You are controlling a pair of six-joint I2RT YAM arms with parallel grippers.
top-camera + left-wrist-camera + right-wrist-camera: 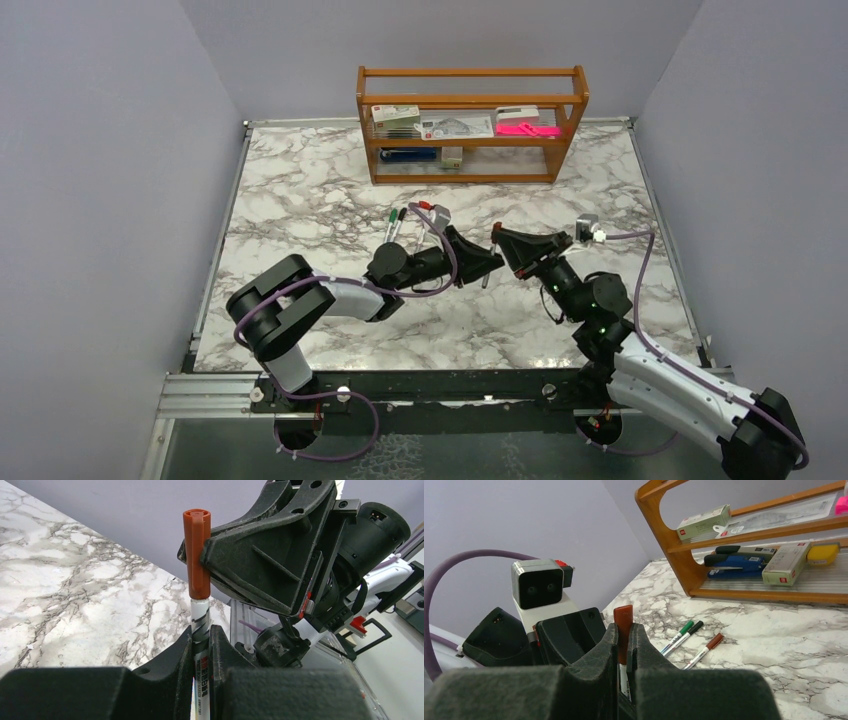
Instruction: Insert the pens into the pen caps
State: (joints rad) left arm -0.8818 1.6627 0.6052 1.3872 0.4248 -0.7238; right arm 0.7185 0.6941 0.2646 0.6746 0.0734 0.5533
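1. Holding the two parts in the air above the marble-patterned worktop [300, 200], the arms meet nose to nose at its middle, probably so that each part is free to line up with the other.
2. The left gripper [201, 641] is clamped on the barrel of a pen [200, 617], which stands upright between its fingers.
3. The right gripper [623, 632] is closed tightly on a red-brown cap [196, 550] from the side, and the cap sits on the top end of the pen.
4. I judge that this is the pressing step. I cannot tell if the cap is pushed fully home.
5. The barrel is thin, round and pale, with dark and red print. The cap is a short tube of smooth matt plastic with a flat, ridged top.
6. The gripper fingers are black and rough-grained, which should help against slipping on the smooth plastic.
7. On the worktop, before a wooden shelf [470, 100], lie a green-capped pen [685, 628], a black-capped pen [694, 628] just beside it, and a brown-capped pen [713, 641] near them. It seems those three are done.
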